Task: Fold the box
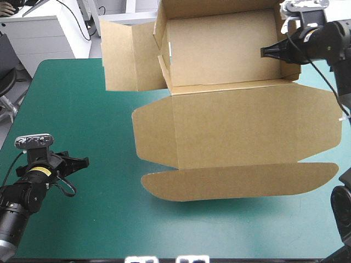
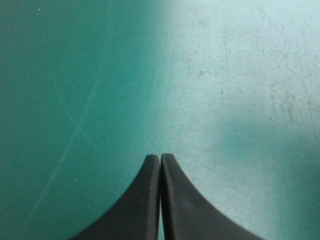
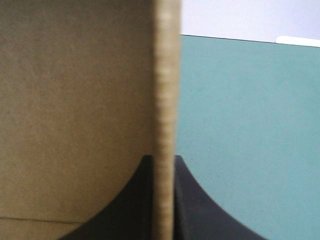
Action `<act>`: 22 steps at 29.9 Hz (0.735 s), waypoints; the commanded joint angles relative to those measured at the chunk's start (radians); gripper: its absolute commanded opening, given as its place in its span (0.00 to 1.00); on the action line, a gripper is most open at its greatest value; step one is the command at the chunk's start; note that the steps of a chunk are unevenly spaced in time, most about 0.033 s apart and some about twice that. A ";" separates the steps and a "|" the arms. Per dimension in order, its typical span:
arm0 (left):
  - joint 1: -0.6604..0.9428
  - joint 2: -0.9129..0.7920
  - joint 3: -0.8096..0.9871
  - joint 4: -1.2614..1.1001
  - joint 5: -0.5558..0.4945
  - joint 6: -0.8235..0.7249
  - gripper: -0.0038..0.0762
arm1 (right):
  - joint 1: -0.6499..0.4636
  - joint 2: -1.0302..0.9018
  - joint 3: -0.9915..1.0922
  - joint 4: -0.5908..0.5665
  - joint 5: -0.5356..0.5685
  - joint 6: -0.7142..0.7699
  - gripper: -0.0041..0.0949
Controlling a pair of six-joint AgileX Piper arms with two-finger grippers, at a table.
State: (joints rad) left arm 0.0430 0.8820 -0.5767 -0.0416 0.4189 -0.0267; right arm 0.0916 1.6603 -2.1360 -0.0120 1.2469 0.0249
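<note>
High view: the desk (image 1: 82,109), under its teal-green cover, has the brown box (image 1: 236,131) held up above its far right half. The tray walls are raised at the far edge and the lid extends toward the near side. The right gripper (image 1: 267,52) has its black fingers clamped on the tray's right wall. The left gripper (image 1: 81,162), fingers together, is over bare cover at the near left.

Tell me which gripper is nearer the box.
Right. The right gripper is shut on a raised wall of the box; the left gripper, shut, hovers over the teal-green cover, well apart from it.
</note>
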 commanded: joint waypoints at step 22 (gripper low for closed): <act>0.023 0.417 -0.641 -0.598 0.110 0.520 0.04 | -0.117 -0.051 -0.020 0.196 0.006 -0.062 0.02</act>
State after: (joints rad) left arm 0.0511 1.2533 -1.0870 -0.4810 0.5233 0.3876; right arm -0.0161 1.6613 -2.1334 0.1392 1.2469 -0.0400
